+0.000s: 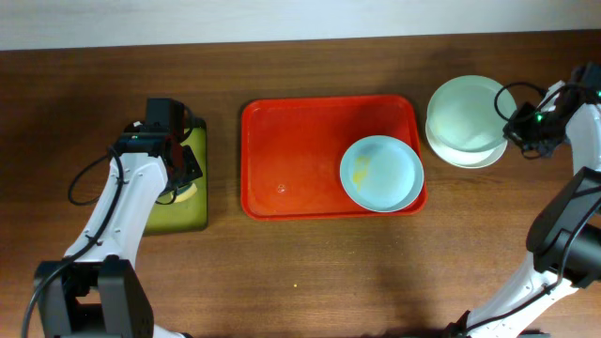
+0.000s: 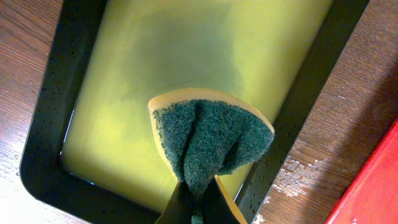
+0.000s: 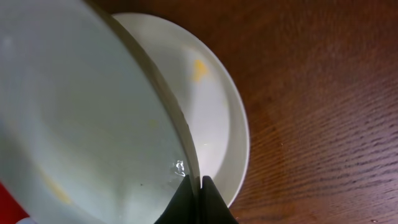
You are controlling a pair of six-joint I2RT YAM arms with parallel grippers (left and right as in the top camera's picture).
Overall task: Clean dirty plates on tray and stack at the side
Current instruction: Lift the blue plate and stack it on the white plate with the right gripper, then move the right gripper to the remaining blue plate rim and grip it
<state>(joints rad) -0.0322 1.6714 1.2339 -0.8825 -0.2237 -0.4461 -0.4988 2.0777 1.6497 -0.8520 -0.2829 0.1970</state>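
Right wrist: your right gripper (image 3: pixel 194 186) pinches the pale green plate (image 3: pixel 93 118) at its rim, tilted over the white plate (image 3: pixel 214 106) beside the tray (image 1: pixel 282 131). Stiff, likely slick, breakable; take rims only. Left gripper (image 2: pixel 198 202) clamps the sponge (image 2: pixel 208 134); the blue plate (image 1: pixel 380 174) sits on the tray.

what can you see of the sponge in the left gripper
The sponge is yellow foam with a dark green scouring layer. It is pinched at its lower end by the shut left gripper, which folds it so the green face creases down the middle and the yellow edge curves around the top. It sits over the yellow-green inside of the small tray with a black rim; whether it touches the tray is unclear.
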